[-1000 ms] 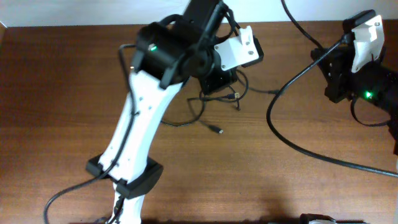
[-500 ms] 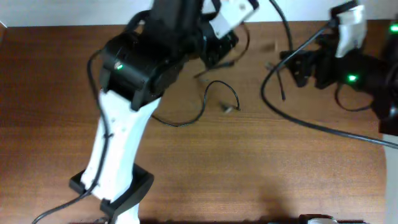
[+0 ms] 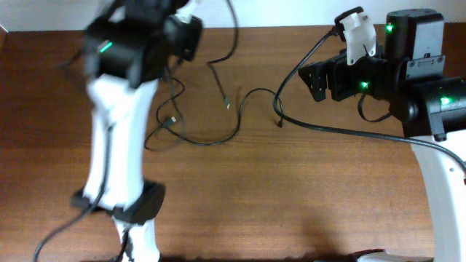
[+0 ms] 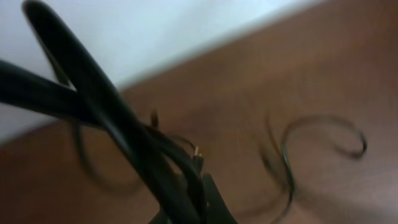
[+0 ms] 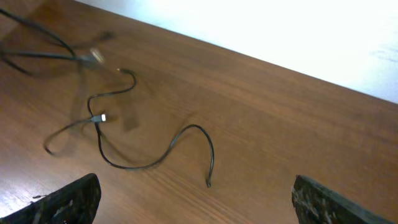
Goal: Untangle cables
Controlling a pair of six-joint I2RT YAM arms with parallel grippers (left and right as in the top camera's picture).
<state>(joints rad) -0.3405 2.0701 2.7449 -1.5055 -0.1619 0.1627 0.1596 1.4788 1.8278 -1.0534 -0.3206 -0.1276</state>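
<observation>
Left arm swung left to the table's [image 3: 291,211] back edge, just left of the middle, dragging the cables [image 3: 207,144] out of their clump into loose loops along the back middle (progress, though they still cross). The left gripper [image 3: 186,35] is pressed together, seemingly pinching one cord's end. The right gripper [image 3: 318,78] just spread wide and holds nothing. The nearest loose plug lies just left of it, not touching.

Left arm [image 3: 116,145] stretches from the near-left base up to the far left, and the left gripper [image 4: 202,202] is pinched tight on the cables [image 5: 211,158]. Right arm [image 3: 429,94] sits far right. The right gripper [image 5: 196,186] is spread wide, aimed left, gripping nothing.
</observation>
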